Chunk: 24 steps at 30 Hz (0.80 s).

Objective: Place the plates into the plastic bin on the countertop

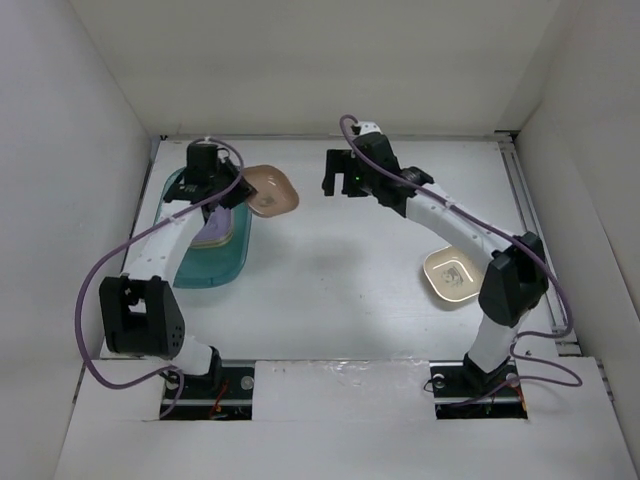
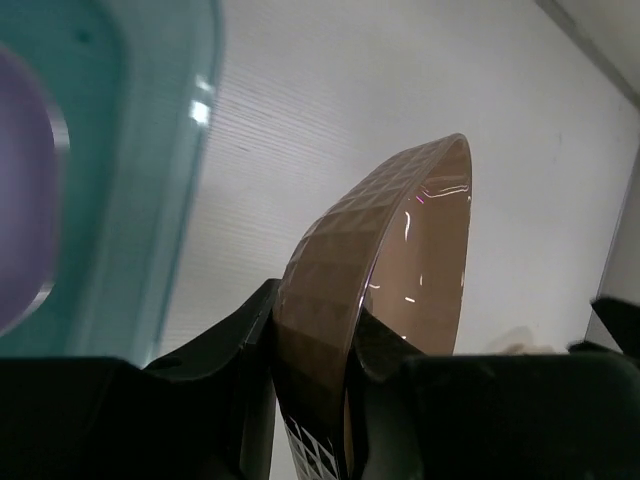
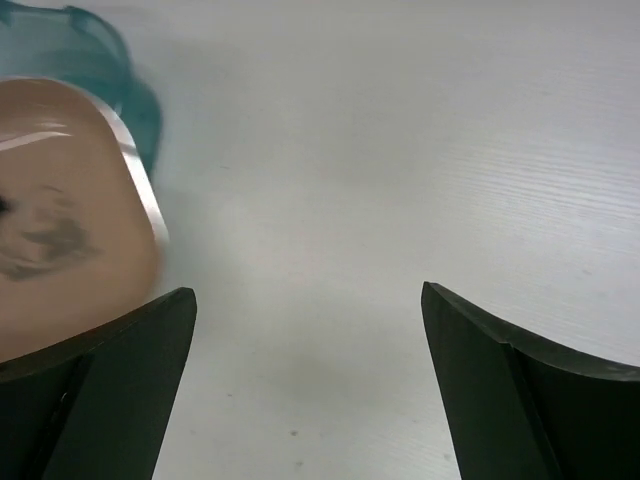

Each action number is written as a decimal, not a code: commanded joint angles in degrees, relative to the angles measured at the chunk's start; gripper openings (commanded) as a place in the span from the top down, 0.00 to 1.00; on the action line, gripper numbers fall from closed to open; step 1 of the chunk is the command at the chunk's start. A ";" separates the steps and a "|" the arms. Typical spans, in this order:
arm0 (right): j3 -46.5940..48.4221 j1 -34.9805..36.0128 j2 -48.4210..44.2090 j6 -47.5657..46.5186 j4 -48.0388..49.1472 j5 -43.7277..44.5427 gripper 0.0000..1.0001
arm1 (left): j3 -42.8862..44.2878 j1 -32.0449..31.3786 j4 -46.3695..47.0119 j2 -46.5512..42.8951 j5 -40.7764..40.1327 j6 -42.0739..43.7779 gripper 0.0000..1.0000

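Observation:
My left gripper (image 1: 236, 184) is shut on the edge of a brown plate (image 1: 271, 190), holding it tilted just right of the teal plastic bin (image 1: 208, 262). In the left wrist view the plate's faceted rim (image 2: 340, 260) stands clamped between both fingers, beside the bin wall (image 2: 150, 150). A purple plate (image 1: 216, 228) lies inside the bin. My right gripper (image 1: 333, 176) hangs open and empty a little right of the brown plate (image 3: 60, 220), apart from it, with bare countertop (image 3: 400, 150) between its fingers. A cream plate (image 1: 450, 276) lies on the countertop at the right.
White walls close in the countertop on the left, back and right. The right arm's forearm (image 1: 455, 225) stretches above the cream plate. Purple cables loop around both arms.

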 commanded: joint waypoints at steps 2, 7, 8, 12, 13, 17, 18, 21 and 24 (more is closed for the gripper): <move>-6.33 -3.87 -7.95 -2.27 1.05 3.14 0.00 | -4.12 10.07 0.20 -7.63 -3.55 -4.97 1.00; -16.44 -6.25 -12.53 -3.59 3.60 1.02 0.00 | -15.81 22.02 5.29 -16.33 -6.53 -12.36 1.00; -17.58 -6.25 -13.66 -3.59 4.56 0.15 0.00 | -16.96 22.74 5.91 -17.13 -7.50 -13.85 1.00; -21.72 -6.78 -16.57 -4.21 5.88 -1.61 0.00 | -22.23 23.36 9.51 -20.55 -15.83 -21.85 1.00; -23.03 -6.78 -17.18 -4.21 5.89 -1.62 0.00 | -24.59 23.36 10.30 -21.95 -16.90 -23.69 1.00; -26.80 -6.78 -20.87 -4.21 5.89 -2.14 0.00 | -28.04 23.36 16.27 -23.20 -20.69 -28.63 1.00; -28.04 -6.08 -22.80 -3.60 7.02 -2.93 0.00 | -28.04 23.36 17.42 -23.20 -21.48 -28.63 1.00; -31.73 -4.68 -25.44 -3.07 7.64 -2.41 0.00 | -26.47 23.36 16.73 -19.95 -23.06 -29.24 1.00; -34.37 -4.67 -29.05 -3.07 8.26 -2.41 0.00 | -27.24 23.36 20.14 -18.72 -23.07 -29.24 0.99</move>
